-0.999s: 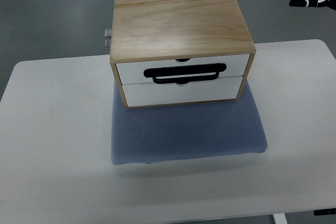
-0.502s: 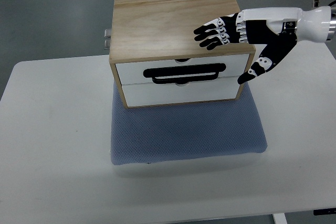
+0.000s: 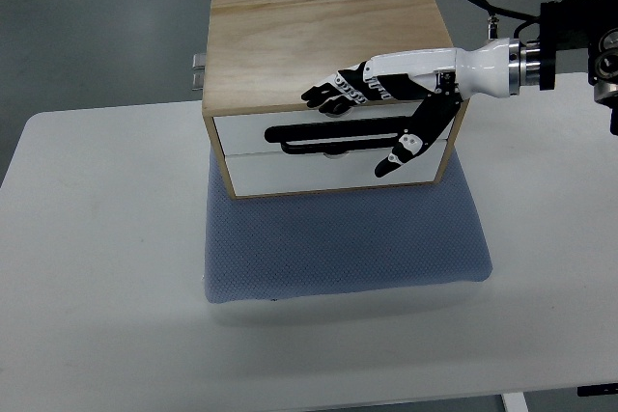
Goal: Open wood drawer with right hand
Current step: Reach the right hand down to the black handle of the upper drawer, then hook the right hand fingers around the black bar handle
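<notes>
Fingers (image 3: 333, 94) of the right hand (image 3: 386, 94) are extending flat and slightly spread over the front upper edge of the wood drawer box (image 3: 333, 84), gripping nothing, while the thumb (image 3: 406, 142) is hanging down across the white drawer fronts. The box is sitting on a blue pad (image 3: 348, 238) at the far middle of the white table (image 3: 97, 267), with its two drawer fronts facing the robot. Both drawers are appearing fully closed. A black handle (image 3: 343, 133) is running across the seam between the upper and lower fronts, and the fingertips are lying just above it, near the small notch at the top of the upper front. Whether they are touching the wood cannot be told from this view. The step in hand is judged to be the approach to the grasp, with no pull begun. The next move is calling for the fingers to drop and curl behind the handle, then draw straight toward the robot. The left arm is not showing.
</notes>
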Controlling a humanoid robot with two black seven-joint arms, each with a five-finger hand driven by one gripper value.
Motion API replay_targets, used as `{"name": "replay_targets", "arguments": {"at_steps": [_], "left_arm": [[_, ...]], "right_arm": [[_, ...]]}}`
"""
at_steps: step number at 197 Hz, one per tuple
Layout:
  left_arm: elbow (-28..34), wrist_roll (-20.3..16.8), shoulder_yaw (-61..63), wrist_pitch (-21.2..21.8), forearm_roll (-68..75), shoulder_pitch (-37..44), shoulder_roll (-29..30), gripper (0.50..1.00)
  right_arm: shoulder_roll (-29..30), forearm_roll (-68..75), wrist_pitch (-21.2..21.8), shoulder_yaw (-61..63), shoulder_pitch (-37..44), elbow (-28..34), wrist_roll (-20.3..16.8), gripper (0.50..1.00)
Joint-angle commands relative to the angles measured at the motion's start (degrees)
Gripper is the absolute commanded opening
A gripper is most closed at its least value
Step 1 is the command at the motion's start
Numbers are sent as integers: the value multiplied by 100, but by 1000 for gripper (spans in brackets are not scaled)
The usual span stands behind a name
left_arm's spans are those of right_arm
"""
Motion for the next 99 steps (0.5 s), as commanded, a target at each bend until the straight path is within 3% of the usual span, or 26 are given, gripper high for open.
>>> {"name": "replay_targets", "arguments": {"at_steps": [1,55,99], "left_arm": [[0,1,0,0,0,-1,0,1000],[0,1,0,0,0,-1,0,1000],[0,1,0,0,0,-1,0,1000]], "right_arm": [[91,-135,-9,-1,-89,-119,-8,944],[250,-241,-18,-1,-194,-127,-17,944],[443,-372,-290,-106,-361,-312,-17,944]]}}
